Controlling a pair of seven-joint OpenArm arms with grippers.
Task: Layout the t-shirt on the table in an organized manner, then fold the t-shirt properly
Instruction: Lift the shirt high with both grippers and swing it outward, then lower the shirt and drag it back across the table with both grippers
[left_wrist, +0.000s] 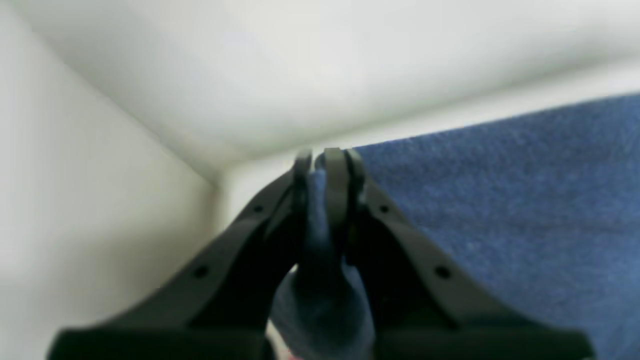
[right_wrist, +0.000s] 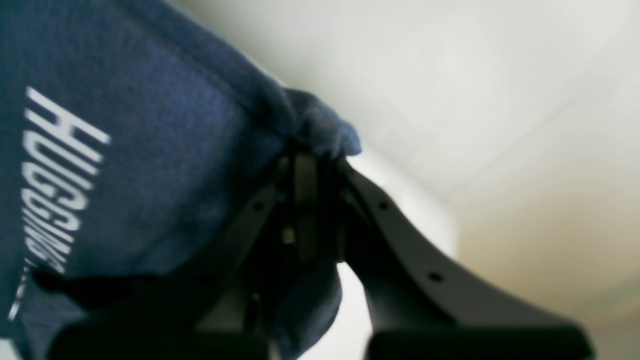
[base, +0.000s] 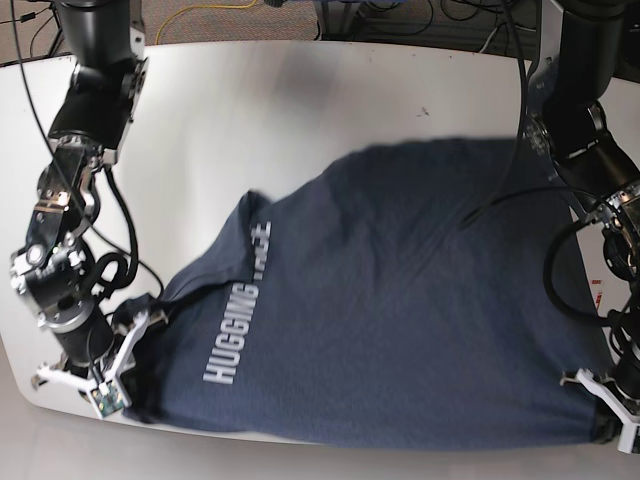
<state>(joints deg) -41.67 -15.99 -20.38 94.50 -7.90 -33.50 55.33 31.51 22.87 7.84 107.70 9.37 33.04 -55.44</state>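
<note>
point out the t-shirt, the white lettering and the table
t-shirt (base: 400, 300), base view, middle of the spread fabric
white lettering (base: 232, 335), base view, the printed word near the left side
table (base: 300, 100), base view, bare white top behind the shirt

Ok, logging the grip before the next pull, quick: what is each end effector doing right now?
Left end effector: closed, pinching the t-shirt.
Right end effector: closed on a bunched t-shirt edge.

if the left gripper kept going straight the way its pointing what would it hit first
Probably the floor. In the left wrist view the left gripper, shut on a pinch of the t-shirt, points past the table's edge, toward the pale floor beyond. Depth is unclear in this blurred view.
</note>
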